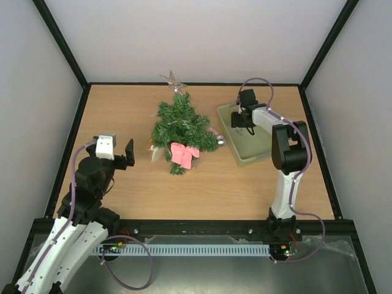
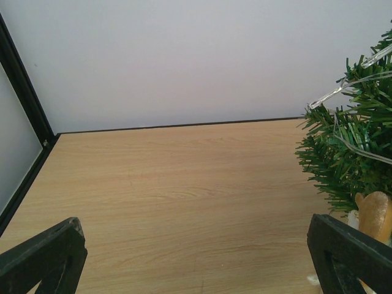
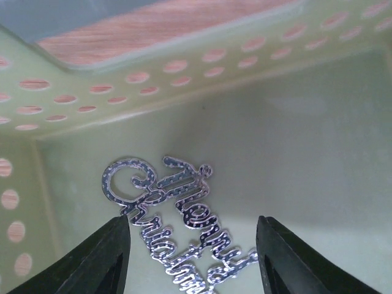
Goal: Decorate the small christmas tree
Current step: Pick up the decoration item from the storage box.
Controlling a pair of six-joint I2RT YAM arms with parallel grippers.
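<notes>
Setting: a pale wooden table (image 1: 122, 184) is filling the floor of a white-walled booth with black frame posts.

Tree: the small christmas tree (image 1: 182, 125) is sitting mid-table, between the two arms, its tip pointing at the far wall in the overhead view. Whether it is upright or laid flat I cannot tell.

Already on it: a clear star (image 1: 173, 79) is capping the tip, a pink bow (image 1: 184, 154) is hanging low on the near side, and a silver ball (image 1: 221, 141) is showing at its right edge.

Right gripper (image 3: 193, 245): it is reaching down into the pale green basket (image 1: 229, 136), jaws parted and holding nothing. They are straddling a silver "Merry Christmas" script ornament (image 3: 177, 226) lying flat on the basket floor.

Left gripper (image 1: 125, 156): it is hovering just left of the tree, jaws spread wide and empty.

Step in hand: picking the script ornament out of the basket, by my reading.

Doing it well: the piece is thin and flat, so the fingertips are probably needing to go right down to the floor and close across the narrow run of lettering. Lifting slowly should keep it from twisting or catching the perforated wall.

Only the right wrist view: the ornament itself is showing here alone, as overhead the arm is covering it.

Only the left wrist view: a clear light string (image 2: 343, 89) is threading the branches, with a small tan figure (image 2: 375, 214) at the tree's edge.

Only the overhead view: the spacing of tree, basket and both arms.
</notes>
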